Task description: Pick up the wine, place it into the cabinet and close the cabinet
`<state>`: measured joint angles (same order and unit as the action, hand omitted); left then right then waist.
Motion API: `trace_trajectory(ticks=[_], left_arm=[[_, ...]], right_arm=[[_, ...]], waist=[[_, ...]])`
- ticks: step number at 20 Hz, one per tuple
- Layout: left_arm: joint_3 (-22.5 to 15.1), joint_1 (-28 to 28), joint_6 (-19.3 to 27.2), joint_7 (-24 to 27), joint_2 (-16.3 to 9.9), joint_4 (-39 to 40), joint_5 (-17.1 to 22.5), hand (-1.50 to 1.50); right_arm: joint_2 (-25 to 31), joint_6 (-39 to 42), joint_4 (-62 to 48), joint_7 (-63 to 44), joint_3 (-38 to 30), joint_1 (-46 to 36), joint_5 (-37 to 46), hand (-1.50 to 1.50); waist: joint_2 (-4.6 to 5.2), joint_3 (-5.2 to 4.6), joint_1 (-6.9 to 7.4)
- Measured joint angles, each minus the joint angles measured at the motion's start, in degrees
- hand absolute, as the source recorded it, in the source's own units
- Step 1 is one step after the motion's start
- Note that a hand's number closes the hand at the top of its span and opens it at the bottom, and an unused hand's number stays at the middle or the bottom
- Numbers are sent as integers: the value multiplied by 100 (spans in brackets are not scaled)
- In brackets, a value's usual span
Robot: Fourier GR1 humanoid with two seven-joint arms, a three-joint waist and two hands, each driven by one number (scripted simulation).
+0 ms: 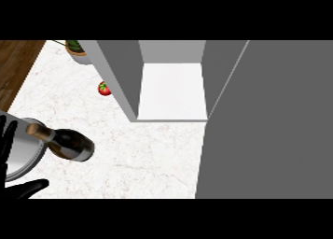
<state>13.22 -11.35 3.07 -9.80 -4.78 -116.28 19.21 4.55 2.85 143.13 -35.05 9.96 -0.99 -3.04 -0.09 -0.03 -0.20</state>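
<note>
The wine bottle (67, 141) is dark with a tan cork end and stands on the white marble counter at the lower left, beside a round grey plate (27, 161). My left hand (3, 149) rests open at the left edge with fingers straight up, just left of the bottle and not touching it. The cabinet (170, 88) stands open at the top centre, showing a white shelf floor between grey walls. Its open door (279, 121) is a large grey panel filling the right side. My right hand does not show.
A red tomato (104, 88) lies on the counter just left of the cabinet's left wall. A potted plant (77, 50) stands at the top left. The brown wooden floor (7, 70) lies beyond the counter's left edge.
</note>
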Motion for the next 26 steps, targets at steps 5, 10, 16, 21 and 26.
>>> trace_trajectory(ticks=[5, 10, 16, 21, 26], left_arm=[[247, 136, -172, 639, 11, 763, -79, -150], [306, 146, -326, 1218, 99, 1365, -223, -150], [399, 225, -546, 1653, 99, 2011, -220, -150], [468, 442, -719, 1923, -17, 2612, -250, -150], [530, 622, -969, 2199, -116, 3179, -192, -150]], right_arm=[[46, -75, 2, -203, -96, -211, -1, -150], [40, -45, -6, -157, -138, -218, -8, -150], [58, -101, -21, -328, -247, -453, 1, -150], [49, -40, -20, -248, -348, -394, -20, -150], [94, 70, -27, -268, -461, -428, -55, -150]], waist=[[2, 0, -3], [1, 1, -2], [2, 1, 5], [4, 2, -3], [4, 2, -3]])
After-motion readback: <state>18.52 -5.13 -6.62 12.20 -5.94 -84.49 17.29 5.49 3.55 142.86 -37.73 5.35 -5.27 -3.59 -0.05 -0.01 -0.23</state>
